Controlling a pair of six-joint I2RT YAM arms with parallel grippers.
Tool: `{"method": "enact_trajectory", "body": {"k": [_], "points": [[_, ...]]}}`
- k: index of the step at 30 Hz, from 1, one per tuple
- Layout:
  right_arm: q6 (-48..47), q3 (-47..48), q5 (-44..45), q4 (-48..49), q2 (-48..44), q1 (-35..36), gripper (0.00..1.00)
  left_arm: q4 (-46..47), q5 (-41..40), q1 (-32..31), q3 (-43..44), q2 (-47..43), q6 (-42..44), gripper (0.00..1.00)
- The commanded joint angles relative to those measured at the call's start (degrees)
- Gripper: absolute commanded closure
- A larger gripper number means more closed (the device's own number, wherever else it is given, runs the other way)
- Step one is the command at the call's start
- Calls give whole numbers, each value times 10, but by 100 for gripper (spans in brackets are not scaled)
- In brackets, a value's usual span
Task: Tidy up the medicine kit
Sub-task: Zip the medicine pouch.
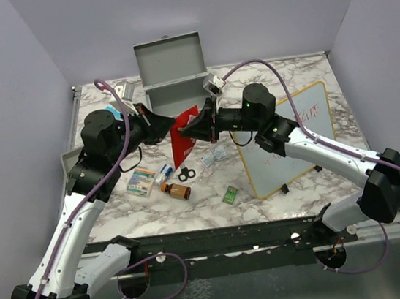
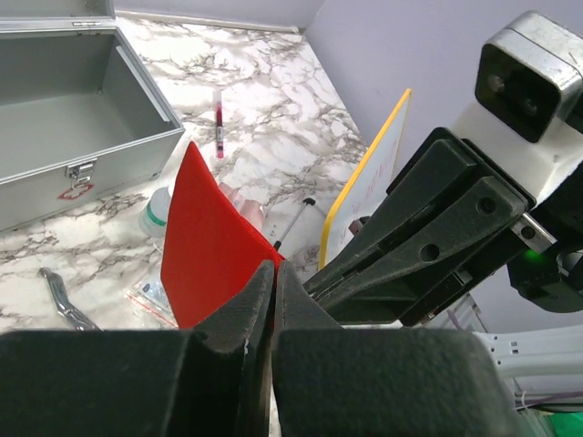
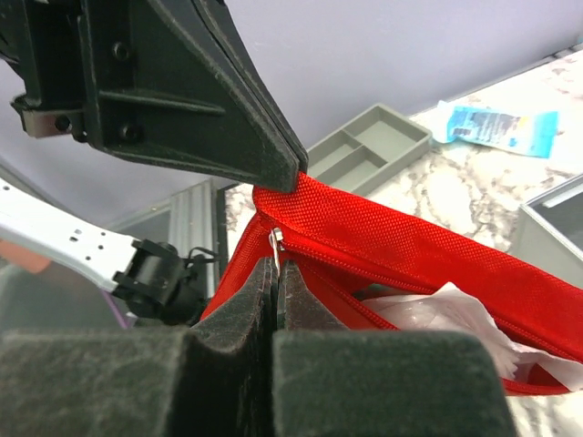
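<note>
The medicine kit (image 1: 171,65) is a grey metal box standing open at the back centre, its lid upright; it also shows in the left wrist view (image 2: 73,118) with its latch and red emblem. A red fabric pouch (image 1: 185,135) is held in the air in front of it, between both grippers. My left gripper (image 2: 273,266) is shut on a corner of the red pouch (image 2: 214,241). My right gripper (image 3: 276,264) is shut on the zipper pull (image 3: 274,244) of the pouch (image 3: 410,259). The zip is partly open and white plastic-wrapped contents (image 3: 451,314) show inside.
A wood-framed whiteboard (image 1: 291,137) lies at the right. A medicine carton (image 1: 141,181), brown bottle (image 1: 177,190), black rings (image 1: 185,173), clear bag (image 1: 215,155) and green packet (image 1: 230,195) lie in front. A grey divided tray (image 3: 364,150), blue packet (image 3: 496,127), red pen (image 2: 219,118) and tweezers (image 2: 64,300) are nearby.
</note>
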Motion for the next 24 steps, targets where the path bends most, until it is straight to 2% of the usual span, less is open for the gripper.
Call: {"method": "enact_trajectory", "body": {"k": [1, 7, 9, 12, 15, 20, 24], "points": [[-73, -7, 57, -113, -10, -17, 99, 12, -48, 13, 58, -8, 16, 100], [-32, -4, 27, -71, -18, -17, 99, 62, -10, 13, 30, -20, 14, 99], [-37, 5, 28, -76, -18, -17, 100, 72, 8, 13, 23, -25, 21, 88], [-48, 23, 28, -93, -10, -17, 99, 54, 27, 13, 28, -25, 54, 68], [-49, 26, 19, -90, -9, -17, 100, 26, 67, 13, 28, -26, 147, 54], [-60, 21, -21, -73, -12, -17, 99, -22, 100, 13, 28, -35, 288, 44], [-70, 31, -54, -81, -6, -17, 100, -51, 150, 13, 50, -15, 308, 43]]}}
